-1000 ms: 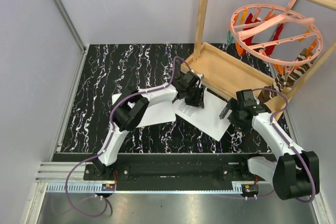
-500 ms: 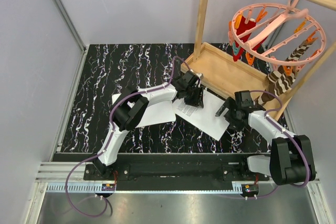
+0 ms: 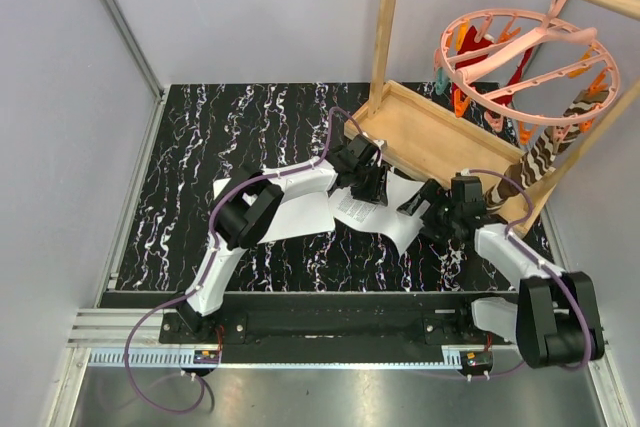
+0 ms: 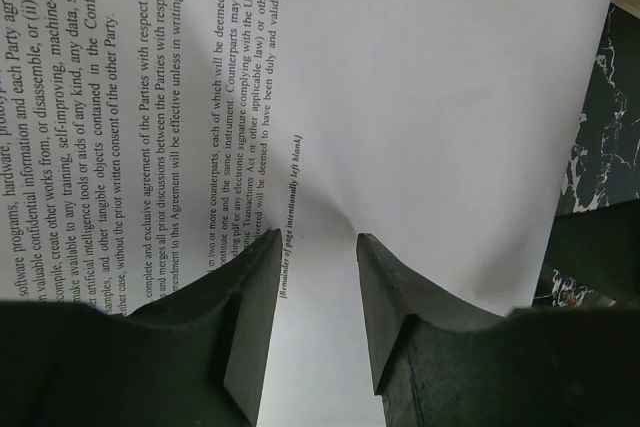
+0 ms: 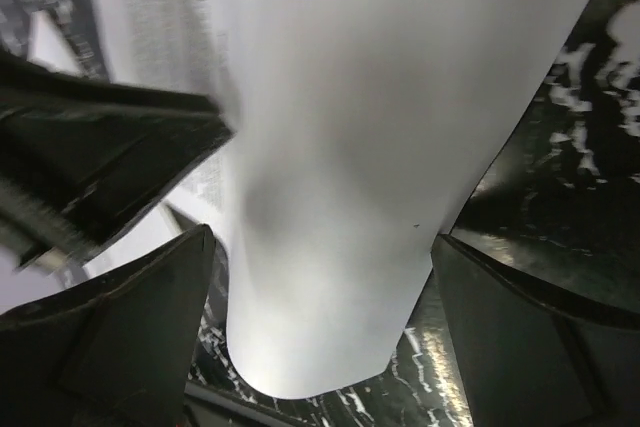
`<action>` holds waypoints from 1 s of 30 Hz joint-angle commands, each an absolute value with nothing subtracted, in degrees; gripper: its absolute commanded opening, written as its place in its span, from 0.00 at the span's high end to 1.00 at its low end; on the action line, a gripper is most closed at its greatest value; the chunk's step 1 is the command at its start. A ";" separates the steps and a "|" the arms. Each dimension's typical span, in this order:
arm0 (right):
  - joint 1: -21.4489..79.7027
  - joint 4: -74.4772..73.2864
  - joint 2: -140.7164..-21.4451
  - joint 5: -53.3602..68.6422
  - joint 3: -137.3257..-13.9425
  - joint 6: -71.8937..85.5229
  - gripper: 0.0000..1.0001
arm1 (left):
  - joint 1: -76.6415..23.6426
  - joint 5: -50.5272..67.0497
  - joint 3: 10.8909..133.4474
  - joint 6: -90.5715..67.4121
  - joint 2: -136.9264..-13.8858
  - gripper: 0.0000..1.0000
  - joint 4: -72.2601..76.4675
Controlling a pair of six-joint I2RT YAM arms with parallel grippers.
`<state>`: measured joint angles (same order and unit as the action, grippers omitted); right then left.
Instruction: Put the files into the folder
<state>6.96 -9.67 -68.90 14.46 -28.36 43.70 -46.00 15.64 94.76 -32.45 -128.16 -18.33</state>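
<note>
White paper: one thin, floppy printed sheet (image 3: 380, 219) lies on the black white-veined tabletop (image 3: 200, 147) between the two grippers, text block toward the left arm, blank end bowed up off the surface
Folder: plain white rigid flat board (image 3: 305, 215) lies just left of the sheet, partly under the left arm; whether the sheet's corner overlaps its edge I cannot tell; clip not made out
Left side: left gripper (image 4: 317, 237) has jaws narrow but not closed; both fingertips (image 4: 272, 247) press down beside the last printed lines and the paper puckers between them; judged to be pinning that end so the sheet cannot slide
Right side: right gripper (image 5: 322, 237) has jaws spread wide, gripping nothing; its fingers straddle the raised blank end, one on each side
Why the hump: paper this flat offers no edge to pinch; crowding it toward the pinned end looks meant to raise one
Progress: sheet not yet on the board
Next move calls for: closing on the raised end without creasing it
Nearby: shallow wooden tray (image 3: 440, 142) behind the sheet, not involved
</note>
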 commanded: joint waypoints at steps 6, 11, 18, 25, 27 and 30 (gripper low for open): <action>6.86 11.60 -60.11 20.50 -22.76 46.06 0.00 | -46.14 16.79 95.19 -31.29 -132.10 0.57 -22.68; 6.59 7.39 -66.61 17.41 -25.66 47.36 0.00 | -46.06 17.31 95.36 -31.20 -132.10 0.57 -22.76; 6.50 3.62 -68.47 10.14 -25.57 47.73 0.00 | -45.97 17.58 95.10 -30.85 -132.10 0.57 -23.03; 6.24 0.35 -71.80 1.85 -28.99 46.14 0.00 | -45.97 18.63 95.01 -30.85 -132.54 0.57 -22.94; 6.24 0.35 -74.61 1.93 -29.70 47.19 0.00 | -45.97 18.46 95.10 -30.68 -132.63 0.57 -22.94; 6.15 0.35 -77.43 1.41 -31.02 47.37 0.00 | -45.88 18.72 95.27 -30.59 -132.98 0.57 -23.03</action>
